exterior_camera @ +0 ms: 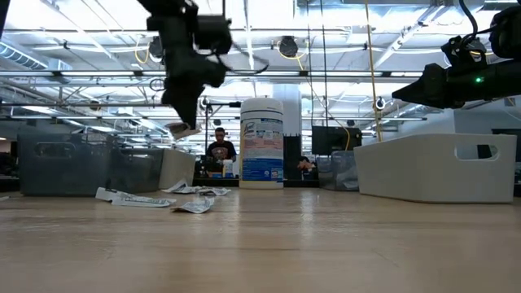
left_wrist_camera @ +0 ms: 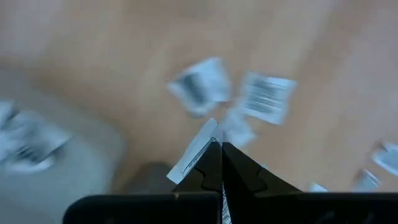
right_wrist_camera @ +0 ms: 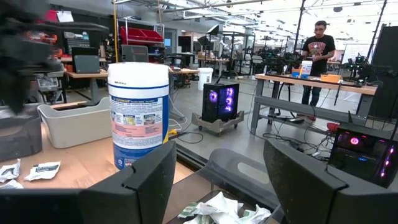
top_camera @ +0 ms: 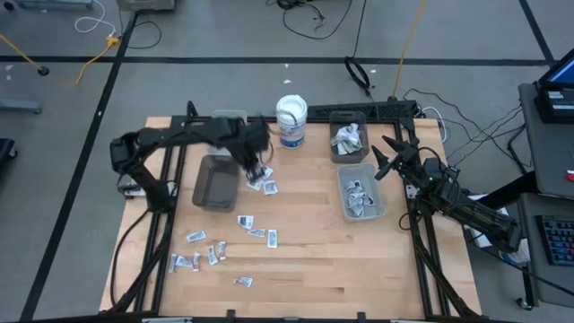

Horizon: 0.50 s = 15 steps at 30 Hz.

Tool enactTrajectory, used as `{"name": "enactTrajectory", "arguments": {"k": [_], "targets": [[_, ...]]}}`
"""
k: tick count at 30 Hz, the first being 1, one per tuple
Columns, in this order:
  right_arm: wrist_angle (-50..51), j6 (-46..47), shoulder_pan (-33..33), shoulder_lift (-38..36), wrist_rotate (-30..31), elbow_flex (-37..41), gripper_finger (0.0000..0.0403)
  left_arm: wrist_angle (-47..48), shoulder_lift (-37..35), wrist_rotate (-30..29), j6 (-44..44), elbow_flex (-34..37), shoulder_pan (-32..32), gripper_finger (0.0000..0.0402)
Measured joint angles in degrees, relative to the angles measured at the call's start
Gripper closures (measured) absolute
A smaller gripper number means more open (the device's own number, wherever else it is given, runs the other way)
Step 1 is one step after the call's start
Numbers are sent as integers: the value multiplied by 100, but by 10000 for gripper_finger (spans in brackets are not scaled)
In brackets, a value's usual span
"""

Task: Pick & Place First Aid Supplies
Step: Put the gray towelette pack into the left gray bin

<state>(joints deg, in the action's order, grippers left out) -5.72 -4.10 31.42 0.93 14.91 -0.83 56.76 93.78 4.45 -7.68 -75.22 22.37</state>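
Small white first aid packets (top_camera: 247,221) lie scattered flat on the wooden table, with a few more (top_camera: 267,187) beside the dark grey bin (top_camera: 215,182). My left gripper (top_camera: 256,168) hangs above those few, shut on one white packet (left_wrist_camera: 198,149), which also shows below the fingers in the low view (exterior_camera: 184,129). My right gripper (top_camera: 386,158) waits open at the table's right side, level, near the two right bins; its fingers (right_wrist_camera: 149,180) hold nothing. My left gripper pinches one white packet between its two fingertips (left_wrist_camera: 219,163), by one end (left_wrist_camera: 210,142). The fingers point steeply down from above. The packet sticks out past the tips, tilted, and is lifted clear of the table.
A white round tub with a blue label (top_camera: 291,120) stands at the far middle. A dark grey bin and a pale bin, both holding packets, sit on the right. Another bin (top_camera: 230,118) stands at the far left. Bare wood lies in the middle and near part of the table.
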Motion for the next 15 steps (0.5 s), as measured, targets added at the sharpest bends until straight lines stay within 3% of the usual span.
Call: {"name": "enactTrajectory", "arguments": {"k": [8, 15], "targets": [[0, 1, -1, 0, 1, -1, 165, 156, 0, -6, -51, 0, 1641, 401], [0, 2, 0, 0, 1, 1, 165, 151, 0, -361, 134, -4, 2520, 401]]}}
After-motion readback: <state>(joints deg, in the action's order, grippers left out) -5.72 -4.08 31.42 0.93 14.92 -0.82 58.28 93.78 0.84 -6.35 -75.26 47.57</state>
